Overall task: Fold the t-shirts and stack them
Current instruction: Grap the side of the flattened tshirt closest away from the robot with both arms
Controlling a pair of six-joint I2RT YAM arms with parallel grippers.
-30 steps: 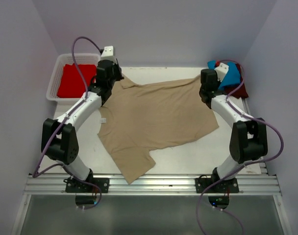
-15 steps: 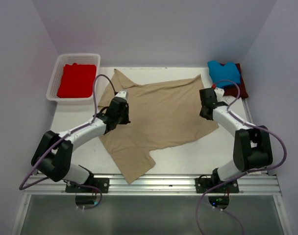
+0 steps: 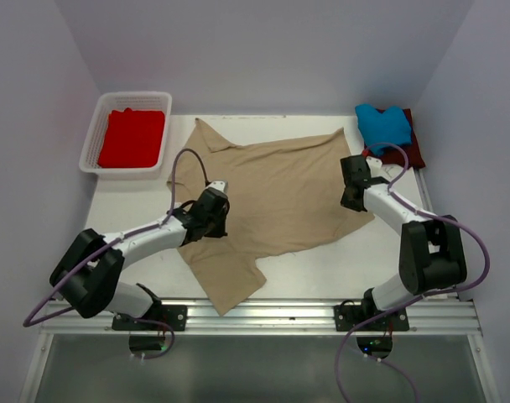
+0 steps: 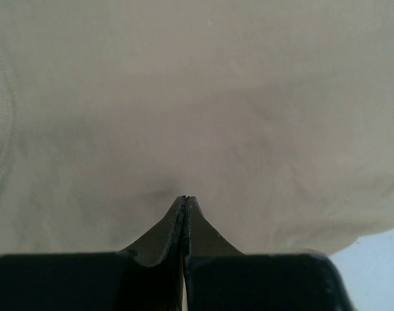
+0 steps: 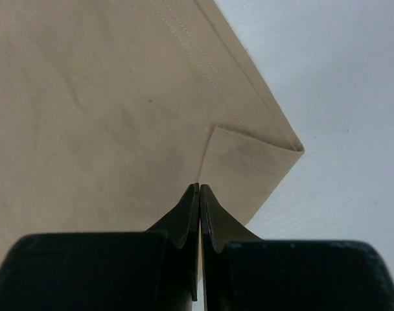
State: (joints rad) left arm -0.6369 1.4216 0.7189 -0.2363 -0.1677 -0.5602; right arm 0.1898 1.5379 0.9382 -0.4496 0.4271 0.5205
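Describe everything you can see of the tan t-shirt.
The tan t-shirt lies spread, nearly flat and askew, on the white table; it looks like soft plain cloth with wrinkles. One part points far left, another toward the near edge. Its hem shows double stitching, and one right corner is folded over. The left gripper, shut, meets its middle-left; the right gripper, shut, sits at that corner.

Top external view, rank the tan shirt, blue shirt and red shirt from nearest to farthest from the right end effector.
1. Tan shirt: its right edge lies under the right end effector.
2. Blue shirt: behind it, far right corner.
3. Red shirt: far left, in the basket.
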